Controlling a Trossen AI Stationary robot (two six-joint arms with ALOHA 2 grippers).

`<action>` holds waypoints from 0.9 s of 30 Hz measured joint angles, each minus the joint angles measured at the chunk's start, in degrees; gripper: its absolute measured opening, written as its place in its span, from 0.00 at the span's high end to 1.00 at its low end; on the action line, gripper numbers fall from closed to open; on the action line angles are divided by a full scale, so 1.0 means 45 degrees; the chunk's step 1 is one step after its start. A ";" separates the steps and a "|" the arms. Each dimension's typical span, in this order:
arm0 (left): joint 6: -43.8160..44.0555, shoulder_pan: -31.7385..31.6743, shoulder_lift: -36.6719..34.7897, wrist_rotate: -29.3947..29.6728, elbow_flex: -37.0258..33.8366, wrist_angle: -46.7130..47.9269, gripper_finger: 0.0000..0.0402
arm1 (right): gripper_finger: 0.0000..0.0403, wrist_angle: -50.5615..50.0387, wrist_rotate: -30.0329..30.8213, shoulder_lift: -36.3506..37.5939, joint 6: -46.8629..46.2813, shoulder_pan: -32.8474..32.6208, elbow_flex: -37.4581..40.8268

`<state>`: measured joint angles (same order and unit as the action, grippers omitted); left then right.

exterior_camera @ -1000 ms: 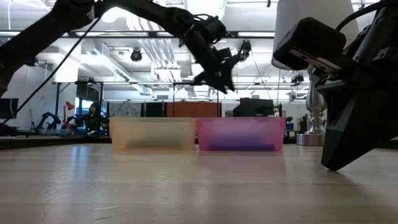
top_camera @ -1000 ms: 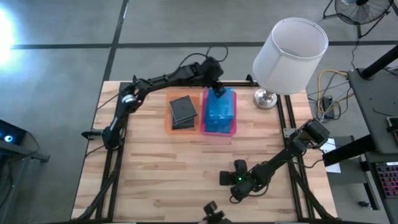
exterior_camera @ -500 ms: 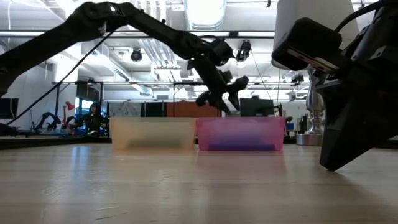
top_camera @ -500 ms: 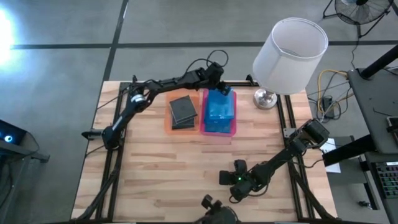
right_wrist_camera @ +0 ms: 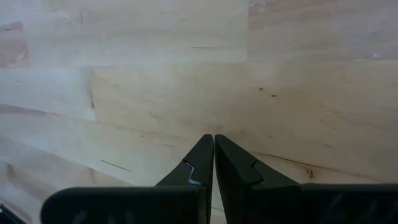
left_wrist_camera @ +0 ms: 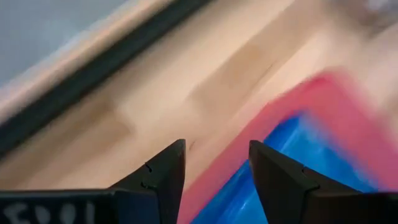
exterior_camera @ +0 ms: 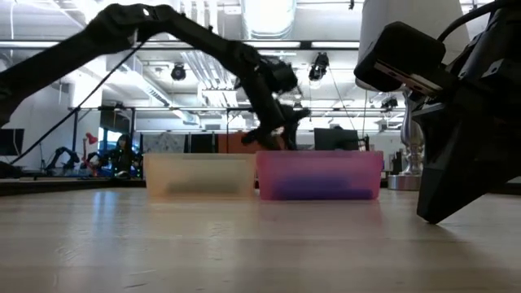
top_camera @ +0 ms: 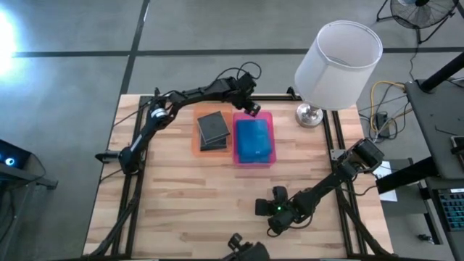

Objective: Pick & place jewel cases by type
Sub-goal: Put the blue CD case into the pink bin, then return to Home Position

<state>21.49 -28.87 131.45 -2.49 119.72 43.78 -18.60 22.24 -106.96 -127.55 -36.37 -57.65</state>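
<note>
Bright blue jewel cases (top_camera: 253, 139) in a translucent pink tray (top_camera: 270, 156); dark grey jewel cases (top_camera: 213, 128) in a translucent orange tray (top_camera: 195, 145). Pale blond wooden tabletop (top_camera: 196, 203), plank-striped — black frame rails on top. White lampshade (top_camera: 338, 63) over a silvery lamp base (top_camera: 309, 114). Black arms and grippers throughout.

Your high view looks down at a slant on the table (top_camera: 181, 196). Your low view sits at tabletop height, facing the trays (exterior_camera: 317, 175) both share. Wrist views hover close above the wood.
</note>
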 joint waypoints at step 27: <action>0.1856 0.4550 -1.4754 -0.3555 -1.3811 -1.0258 0.61 | 0.98 0.3881 -0.0746 0.5341 1.4764 0.3146 0.2461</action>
<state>29.84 -8.39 65.06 -18.48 57.57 -2.38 -1.13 18.88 -82.92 -61.11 -22.22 -46.57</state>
